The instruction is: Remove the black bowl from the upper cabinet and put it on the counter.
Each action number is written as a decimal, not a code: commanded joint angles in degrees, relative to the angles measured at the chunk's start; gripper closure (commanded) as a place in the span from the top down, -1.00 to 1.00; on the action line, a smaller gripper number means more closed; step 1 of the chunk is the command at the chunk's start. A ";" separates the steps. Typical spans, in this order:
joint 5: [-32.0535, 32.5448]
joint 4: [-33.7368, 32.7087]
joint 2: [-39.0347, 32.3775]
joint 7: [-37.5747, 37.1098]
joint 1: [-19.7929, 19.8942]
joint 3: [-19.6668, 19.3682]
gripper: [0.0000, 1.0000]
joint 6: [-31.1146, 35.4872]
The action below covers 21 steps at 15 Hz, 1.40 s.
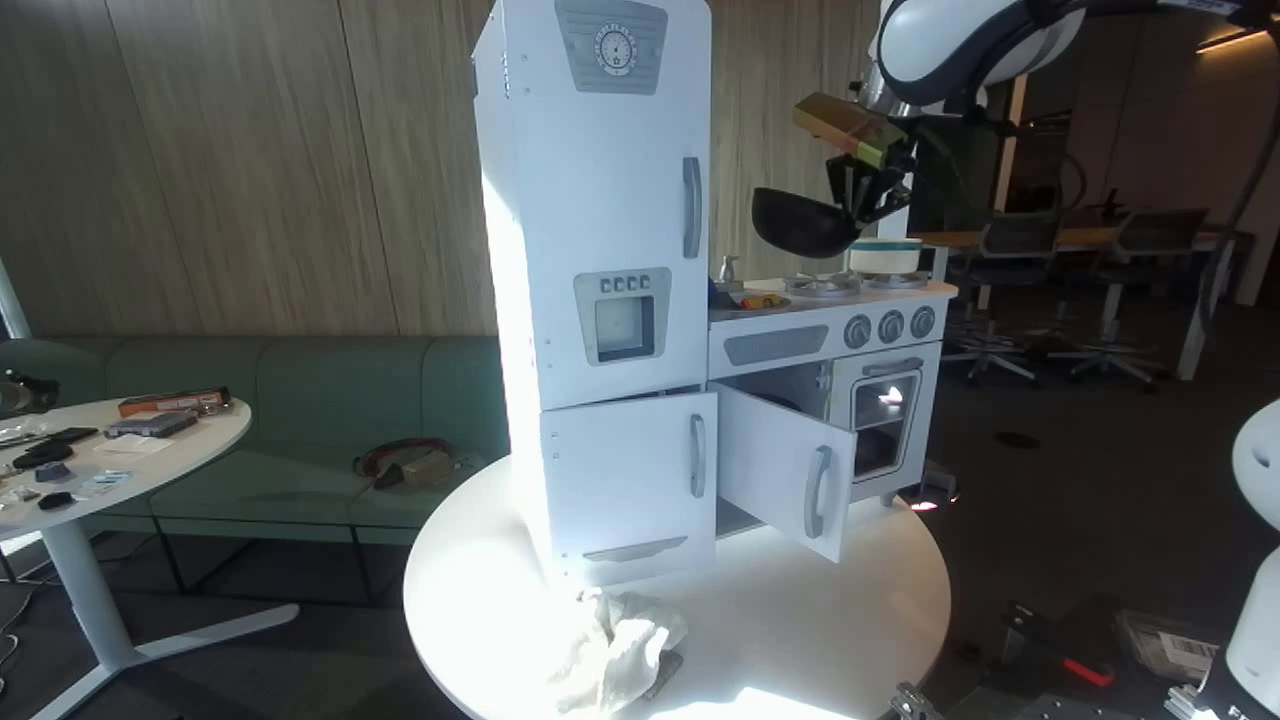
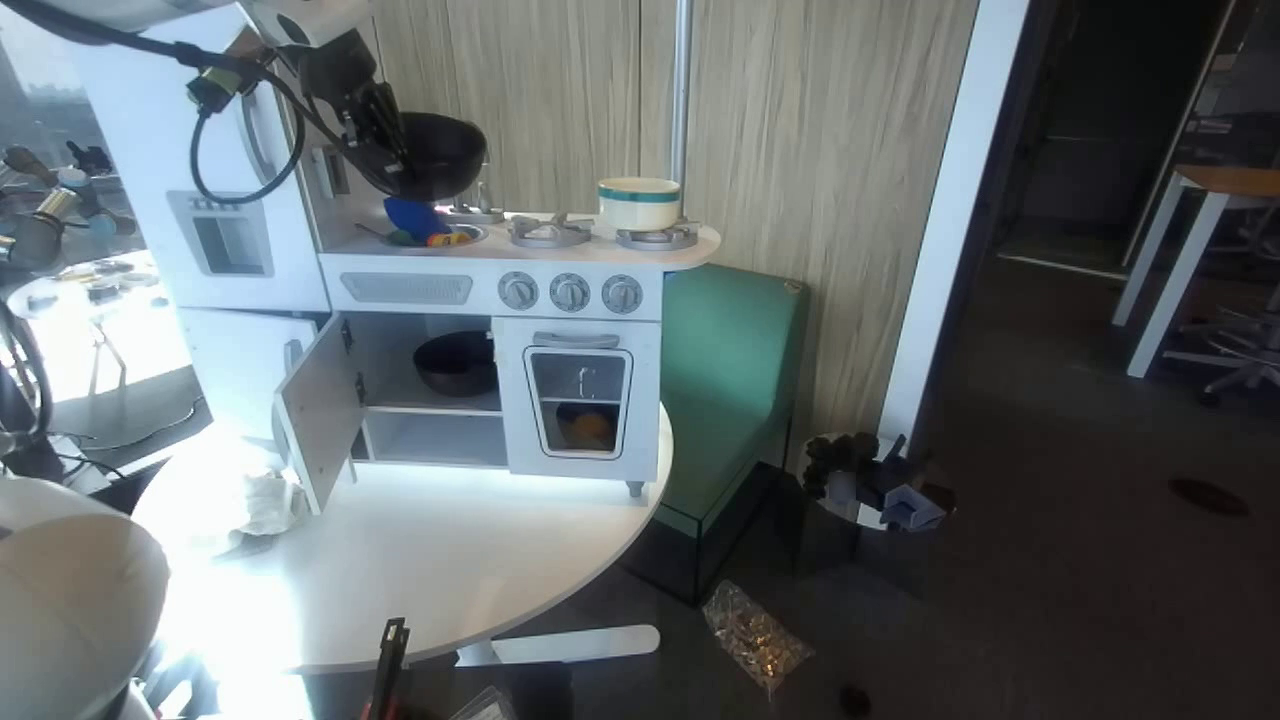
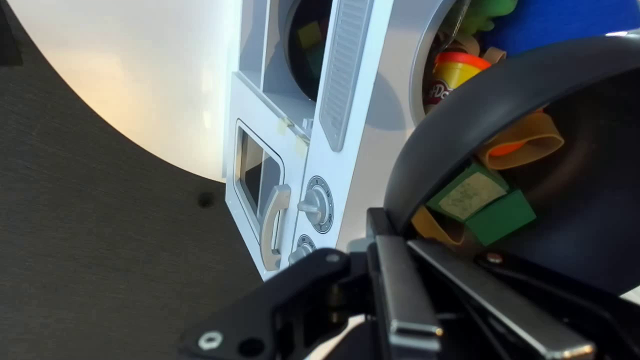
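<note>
A black metal pincer (image 1: 857,212), closed on the rim, holds a round black bowl (image 1: 800,222) to its left in an exterior view, above the flat white counter (image 1: 870,296).

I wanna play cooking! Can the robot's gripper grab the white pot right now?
Probably not yet: the gripper holds the black bowl by its rim. Nothing seems to block the white pot itself.

in an exterior view, the white arm (image 1: 925,55) stretched in from the upper right, its lower part (image 1: 1260,620) at the right edge. the pincer (image 1: 860,213) hung tilted, slanting downward and left, its fingers (image 3: 407,295) drawn nearly together.
</note>
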<state>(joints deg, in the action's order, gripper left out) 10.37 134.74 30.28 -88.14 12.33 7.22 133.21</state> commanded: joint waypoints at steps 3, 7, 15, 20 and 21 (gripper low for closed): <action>-0.44 -8.86 -6.16 5.62 -0.20 -3.61 -0.94 -7.03; -0.48 -11.85 -8.64 6.97 -0.63 -4.75 -0.94 -10.96; -2.65 -11.45 -10.40 0.68 -1.05 -5.04 -0.95 -10.14; -4.77 -13.80 -11.41 -2.41 -1.39 -4.98 -0.95 -12.80; -4.98 -14.34 -11.49 -2.85 -1.41 -4.89 -0.95 -13.81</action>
<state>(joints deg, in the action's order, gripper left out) 6.50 123.80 19.87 -89.24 11.94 2.97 121.93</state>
